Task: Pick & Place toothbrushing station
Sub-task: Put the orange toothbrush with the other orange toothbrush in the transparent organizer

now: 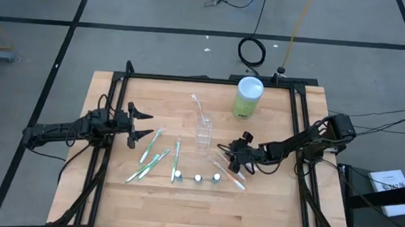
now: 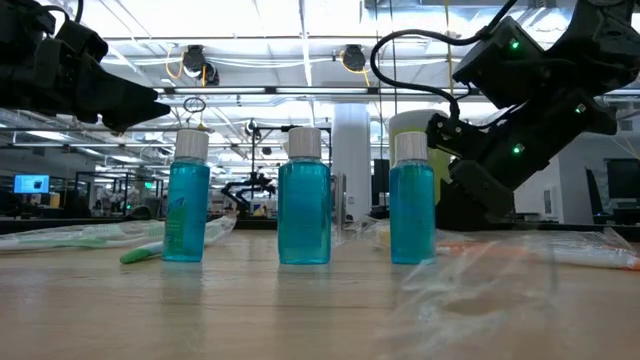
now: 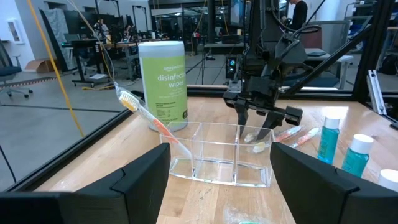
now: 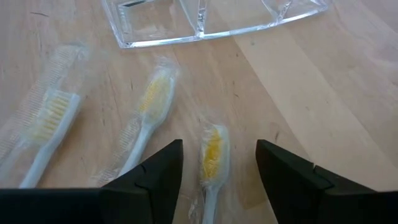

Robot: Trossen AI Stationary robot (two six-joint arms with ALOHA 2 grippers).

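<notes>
While the left gripper [image 1: 147, 124] hangs wide open and empty near the table's left side, the right gripper [image 1: 232, 158] hovers low over the orange toothbrushes, its fingers spread on either side of one. In the right wrist view three wrapped yellow-bristled toothbrushes lie side by side on the wood, and the middle-right one [image 4: 212, 152] sits in the gap between the fingers.

A clear organizer [image 1: 203, 133] with several compartments stands at the table's middle; one orange toothbrush [image 1: 198, 106] already leans out of it, its head pointing toward the far edge. Green toothbrushes [image 1: 151, 156] lie well apart from it to the left: four show in the high view, three of them roughly parallel. Three small blue bottles [image 2: 304, 198] with white caps stand in a row near the front edge, between the green and the orange brushes. One lime-green wipes canister [image 1: 247, 96] stands behind the organizer.
</notes>
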